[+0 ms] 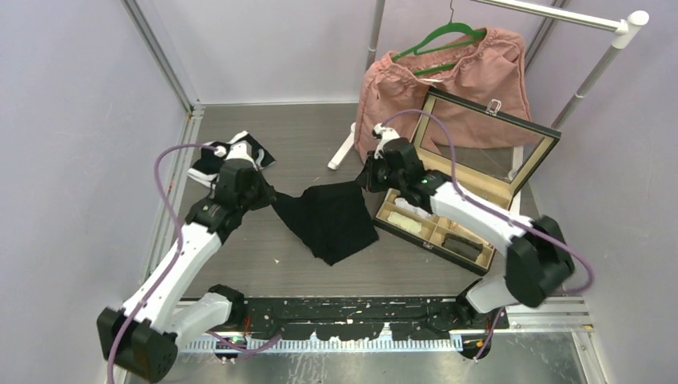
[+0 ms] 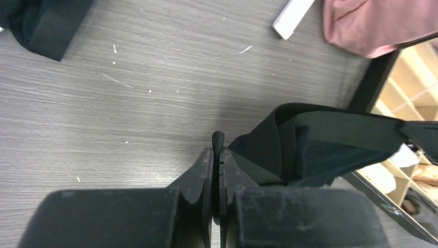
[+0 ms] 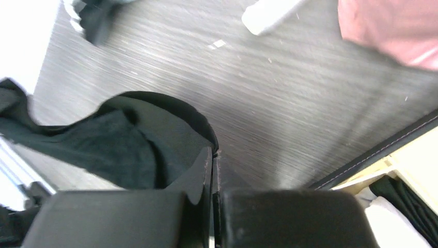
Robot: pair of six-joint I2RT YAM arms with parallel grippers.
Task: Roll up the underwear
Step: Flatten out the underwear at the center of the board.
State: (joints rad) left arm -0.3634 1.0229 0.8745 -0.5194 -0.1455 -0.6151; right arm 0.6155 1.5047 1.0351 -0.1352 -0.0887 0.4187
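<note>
A black pair of underwear (image 1: 332,218) hangs stretched between both arms over the middle of the table, its lower part resting on the surface. My left gripper (image 1: 268,194) is shut on its left corner; in the left wrist view a nub of black cloth pokes out between the closed jaws of that gripper (image 2: 217,150), and the underwear (image 2: 320,139) trails right. My right gripper (image 1: 369,178) is shut on the right corner; in the right wrist view the waistband edge sits pinched in that gripper (image 3: 213,152), and the underwear (image 3: 139,139) sags left.
More black and white underwear (image 1: 232,156) lies at the back left. An open black organizer box (image 1: 436,228) with a glass lid holds rolled items to the right. Behind it a pink garment (image 1: 448,80) on a green hanger hangs from a white rack (image 1: 596,76).
</note>
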